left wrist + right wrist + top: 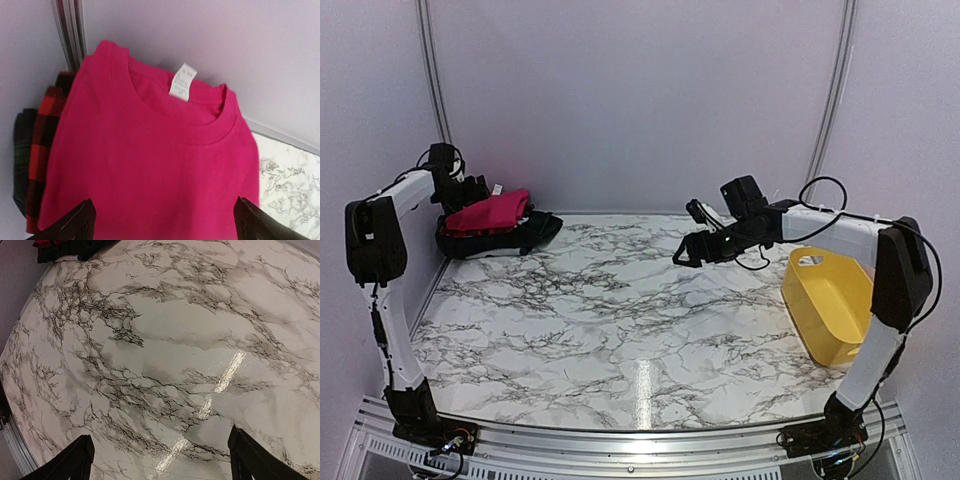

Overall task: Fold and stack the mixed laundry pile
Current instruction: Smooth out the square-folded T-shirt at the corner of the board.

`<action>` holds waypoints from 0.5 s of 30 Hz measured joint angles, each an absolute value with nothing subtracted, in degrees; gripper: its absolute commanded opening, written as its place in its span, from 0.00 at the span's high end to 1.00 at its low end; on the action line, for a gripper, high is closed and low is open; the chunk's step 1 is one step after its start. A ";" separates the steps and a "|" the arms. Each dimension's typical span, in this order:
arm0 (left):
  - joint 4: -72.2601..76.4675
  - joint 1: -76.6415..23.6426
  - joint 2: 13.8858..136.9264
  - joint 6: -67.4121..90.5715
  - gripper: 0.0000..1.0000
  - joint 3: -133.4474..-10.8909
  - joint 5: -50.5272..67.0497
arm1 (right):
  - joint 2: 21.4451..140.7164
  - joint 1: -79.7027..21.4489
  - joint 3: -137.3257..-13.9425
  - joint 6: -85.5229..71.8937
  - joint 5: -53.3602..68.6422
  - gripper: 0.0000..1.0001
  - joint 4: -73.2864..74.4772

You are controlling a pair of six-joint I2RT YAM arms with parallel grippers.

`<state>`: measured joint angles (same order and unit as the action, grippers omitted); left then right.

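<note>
We saw one label only: a small white tag (182,81) sewn inside the back of the collar of the magenta-pink T-shirt (150,170), in the left wrist view. It carried several short lines of grey print, but these were too small and blurred for us to read. We could read no other text.

The white and black left arm (405,185) reaches far back on its side. Its black left gripper (480,190) is wide open. The white and black right arm (830,228) stretches toward the middle. Its black right gripper (688,250) is wide open too.
</note>
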<state>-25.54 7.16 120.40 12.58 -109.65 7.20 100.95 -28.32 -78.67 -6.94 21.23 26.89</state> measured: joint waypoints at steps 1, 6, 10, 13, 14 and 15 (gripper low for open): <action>-25.54 6.81 121.30 12.91 0.01 -109.03 7.03 | 100.47 -27.94 -78.02 -7.01 21.56 0.11 26.81; -26.04 8.21 125.25 15.59 0.01 -107.24 5.26 | 97.76 -25.28 -74.52 -7.29 23.14 0.10 26.52; -26.46 10.61 125.54 18.37 0.01 -106.72 4.21 | 94.65 -21.93 -72.05 -7.60 23.81 0.08 26.57; -26.81 11.40 123.98 19.99 0.01 -105.84 2.26 | 92.29 -19.55 -71.66 -7.81 23.94 0.07 26.57; -27.11 11.44 123.24 20.25 0.01 -105.62 1.91 | 91.70 -19.07 -71.66 -7.94 23.86 0.06 26.55; -27.70 11.44 122.26 20.47 0.01 -105.49 1.61 | 90.91 -18.50 -71.68 -7.97 23.59 0.06 26.57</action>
